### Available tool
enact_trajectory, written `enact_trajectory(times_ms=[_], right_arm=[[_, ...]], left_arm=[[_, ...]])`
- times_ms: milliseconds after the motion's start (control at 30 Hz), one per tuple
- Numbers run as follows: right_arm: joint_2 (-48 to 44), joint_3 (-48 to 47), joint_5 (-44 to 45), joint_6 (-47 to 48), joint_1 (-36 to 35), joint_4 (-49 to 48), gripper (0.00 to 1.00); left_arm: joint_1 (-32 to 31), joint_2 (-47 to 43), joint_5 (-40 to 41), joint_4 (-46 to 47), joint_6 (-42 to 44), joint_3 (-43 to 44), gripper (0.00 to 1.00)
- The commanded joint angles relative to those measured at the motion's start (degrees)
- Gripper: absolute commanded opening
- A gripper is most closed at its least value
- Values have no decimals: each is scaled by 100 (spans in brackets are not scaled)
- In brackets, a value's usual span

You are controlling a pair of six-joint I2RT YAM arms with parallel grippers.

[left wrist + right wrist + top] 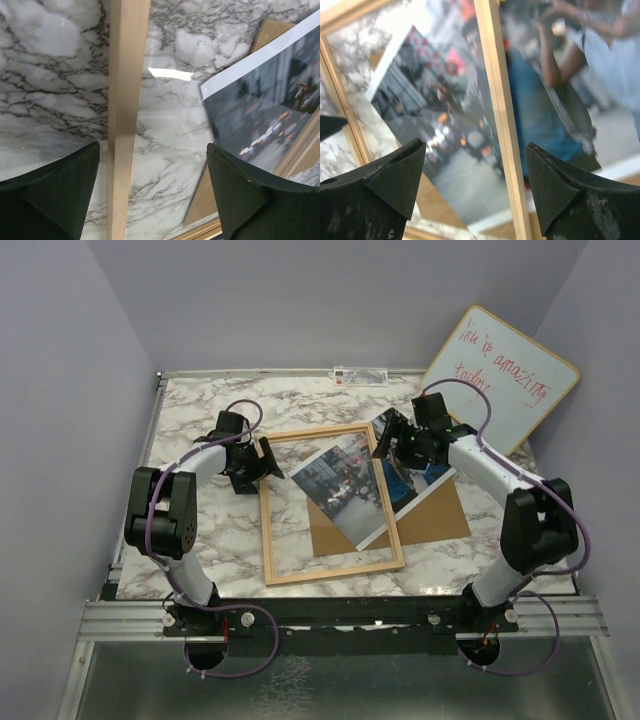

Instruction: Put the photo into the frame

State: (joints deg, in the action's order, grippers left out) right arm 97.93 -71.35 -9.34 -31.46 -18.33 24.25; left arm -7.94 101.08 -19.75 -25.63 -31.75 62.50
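The photo (350, 485) lay askew on a brown backing board (435, 515) on the table (200, 420), and the frame (335, 571) rested over it, its right rail crossing the print. The left fingers (50, 195) were spread astride the left rail and the right fingers (380, 195) astride the right. A whiteboard (510, 380) leaned behind.

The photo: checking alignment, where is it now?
Top view: the photo lies skewed right of centre, under the frame's right rail, atop the brown backing board.

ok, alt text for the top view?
A wood frame lies flat on a marble table, over a tilted photo that sticks out past its right rail onto a brown board. Open left fingers hover at the left rail, right fingers at the far right corner.
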Motion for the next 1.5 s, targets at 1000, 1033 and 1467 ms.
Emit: enact_trajectory(times_ms=[1000,1033,1467], right_arm=[[-1942,3012,-1750,101,-13,1016,48],[-1972,2972,-1529,82,-13,1109,49],[-2089,2855,-562,13,-13,1408,59]], left_arm=[[-87,-264,-1003,-408,-16,-1473,48],[-87,-262,-959,-408,-16,-1477,48],[-84,-211,-652,-408,28,-1539,45]])
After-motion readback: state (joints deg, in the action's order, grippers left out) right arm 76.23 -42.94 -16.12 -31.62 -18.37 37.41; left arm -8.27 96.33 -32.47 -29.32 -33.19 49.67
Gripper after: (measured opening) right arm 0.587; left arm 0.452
